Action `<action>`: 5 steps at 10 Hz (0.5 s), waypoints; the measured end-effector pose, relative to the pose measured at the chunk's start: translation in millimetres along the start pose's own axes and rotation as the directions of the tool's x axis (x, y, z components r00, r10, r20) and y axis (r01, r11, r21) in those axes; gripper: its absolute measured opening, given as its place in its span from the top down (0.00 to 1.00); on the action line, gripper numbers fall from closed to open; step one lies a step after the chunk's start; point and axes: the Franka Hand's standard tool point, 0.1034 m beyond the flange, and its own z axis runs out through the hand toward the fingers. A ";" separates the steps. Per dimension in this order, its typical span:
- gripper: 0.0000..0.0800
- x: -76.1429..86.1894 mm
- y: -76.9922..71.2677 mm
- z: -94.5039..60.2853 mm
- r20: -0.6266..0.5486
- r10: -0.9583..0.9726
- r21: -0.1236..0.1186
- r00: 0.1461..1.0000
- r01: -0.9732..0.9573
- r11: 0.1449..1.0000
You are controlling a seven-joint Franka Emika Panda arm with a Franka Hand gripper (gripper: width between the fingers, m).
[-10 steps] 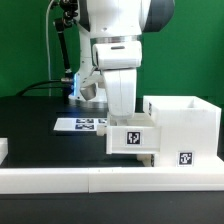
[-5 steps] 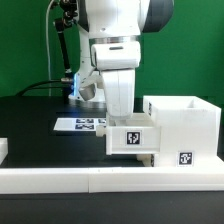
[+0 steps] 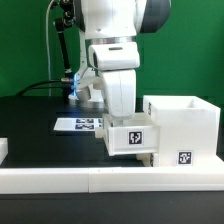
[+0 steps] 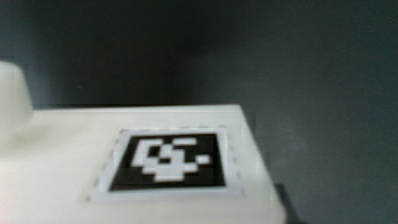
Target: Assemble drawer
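The white drawer casing stands at the exterior view's right, with a tag low on its front. A small white tray with a square tag on its front sticks out of the casing's left side, above the table. My gripper reaches down onto the tray's top from above. Its fingertips are hidden by the tray. The wrist view shows only a white tagged face of the tray against the dark table. The second tray cannot be told apart.
The marker board lies flat on the black table behind the tray. A long low white border wall runs along the front. A small white piece shows at the exterior view's left edge.
The gripper and the tray have shifted slightly toward the exterior view's left, away from the casing. The casing has not moved.
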 end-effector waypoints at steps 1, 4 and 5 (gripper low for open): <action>0.95 1.2 0.5 -0.3 0.000 0.007 -0.001 1.000 -0.007 1.000; 0.95 6.4 1.7 -0.6 0.000 0.040 -0.002 0.999 -0.040 0.999; 0.95 9.0 2.0 -0.5 0.000 0.053 -0.002 0.999 -0.053 0.999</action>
